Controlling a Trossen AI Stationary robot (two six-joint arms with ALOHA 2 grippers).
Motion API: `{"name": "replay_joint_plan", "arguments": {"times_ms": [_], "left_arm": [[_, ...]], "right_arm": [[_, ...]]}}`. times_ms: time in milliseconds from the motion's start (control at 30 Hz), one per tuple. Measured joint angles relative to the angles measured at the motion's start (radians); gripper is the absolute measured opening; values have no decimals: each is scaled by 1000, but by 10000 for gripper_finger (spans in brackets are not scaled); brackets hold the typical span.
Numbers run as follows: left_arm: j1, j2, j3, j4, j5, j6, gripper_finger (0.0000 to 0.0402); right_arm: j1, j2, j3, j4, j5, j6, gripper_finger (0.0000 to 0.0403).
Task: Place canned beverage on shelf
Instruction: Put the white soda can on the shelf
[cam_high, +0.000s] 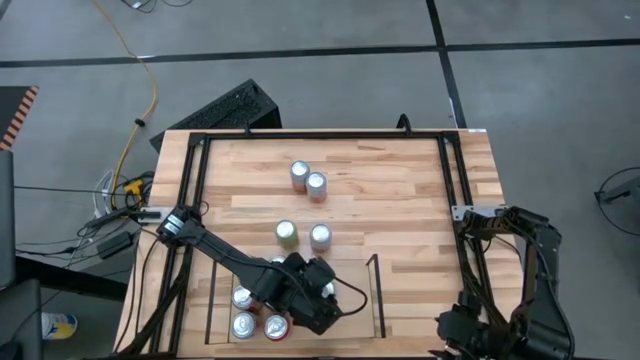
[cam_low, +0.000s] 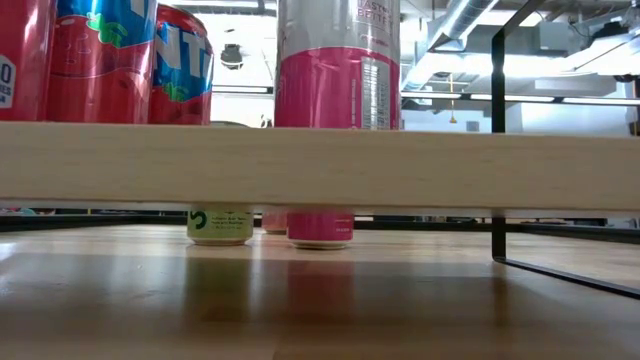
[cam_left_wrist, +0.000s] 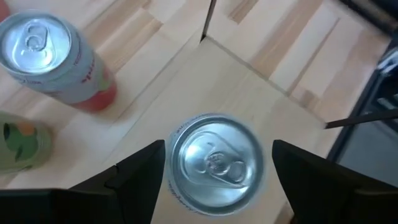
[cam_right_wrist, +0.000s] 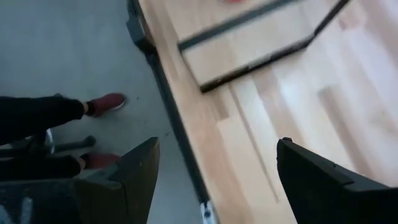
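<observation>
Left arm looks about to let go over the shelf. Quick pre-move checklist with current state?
1. Can sits between the left gripper fingers: ok.
2. Fingers actually touching the can: cannot tell; small gaps show on both sides in the left wrist view.
3. Can over the shelf plank: ok.
4. Clear of the shelved cans: ok, they stand apart to one side.
5. Can bottom resting on the plank: cannot tell.
6. Right gripper out of the way: ok, open at the table's right edge.
</observation>
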Motion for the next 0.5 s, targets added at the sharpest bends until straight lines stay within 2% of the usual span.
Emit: {"name": "replay_joint_plan", "arguments": {"times_ms": [167,300,367,500], "left_arm": [[-1,-70,0,10,-2,-1,281],[-9,-144,0,11,4,25,281],[-13,-196,0,12,-10,67,281],[-29,-317,0,1,-63,143,281]], "right_arm": [[-78,0,0,-6,112,-159,297],[-198,0,0,20,168,-285,297],[-273,9,1,101,190,-387,297],[-396,41,1,384,216,-659,297]]}}
